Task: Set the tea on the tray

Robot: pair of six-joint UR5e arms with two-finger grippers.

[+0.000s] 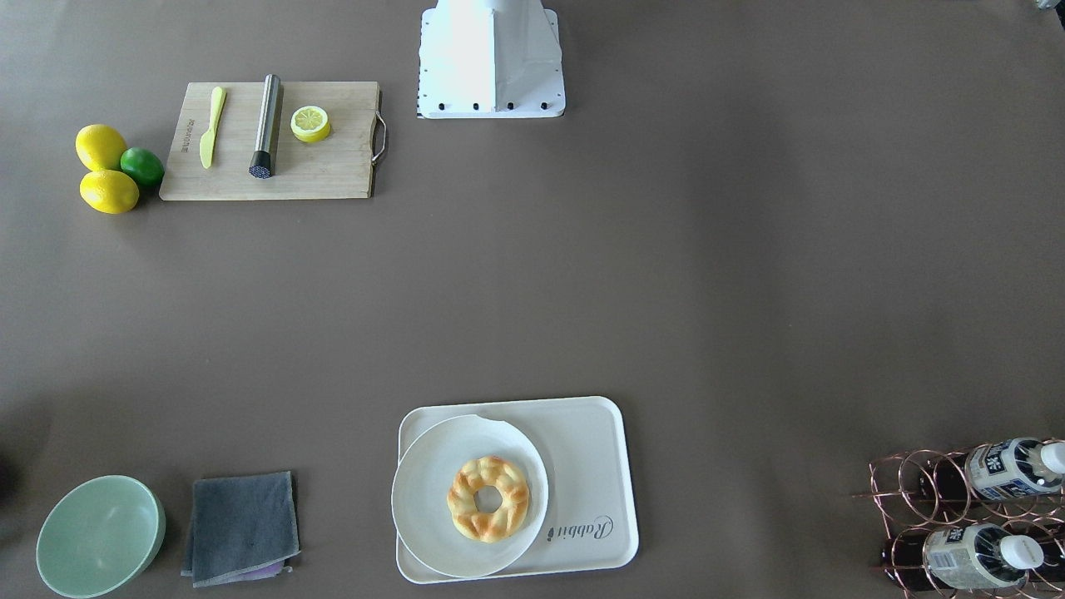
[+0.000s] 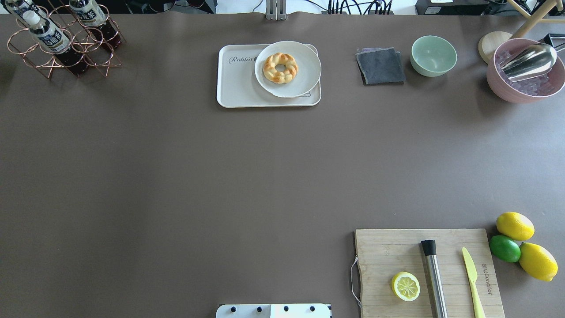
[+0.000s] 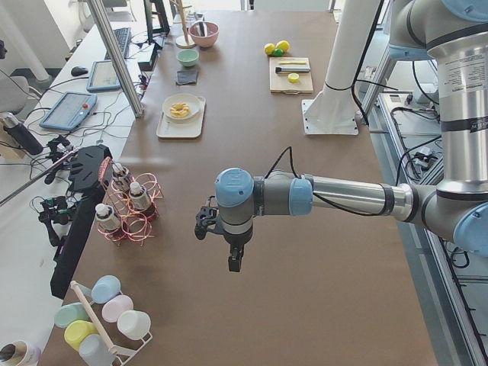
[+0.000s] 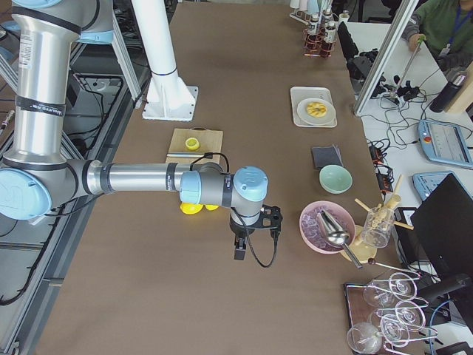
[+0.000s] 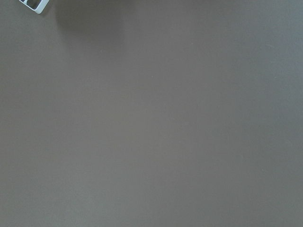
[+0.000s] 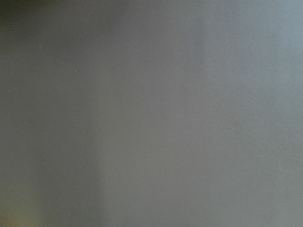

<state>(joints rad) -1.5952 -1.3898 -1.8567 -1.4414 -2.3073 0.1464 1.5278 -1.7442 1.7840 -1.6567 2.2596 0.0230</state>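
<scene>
The left arm [image 3: 351, 197] and right arm [image 4: 140, 179] — silver tubes, pale-blue joint caps [image 4: 250, 185], black wrist cables [image 4: 262, 265] — share a white base [image 1: 491, 66].

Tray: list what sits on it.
A plate holding a doughnut covers one side of the tray; the part beneath is hidden. The Rabbit-marked side is bare.

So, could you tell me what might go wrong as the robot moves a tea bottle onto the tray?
1. The small clear plastic tea bottles sit inside a copper wire rack; pulling one out could snag the wire and tip the rack.
2. A round white plate with a braided doughnut covers much of the cream plastic tray; the bottle might bump it or land on the rim.
</scene>
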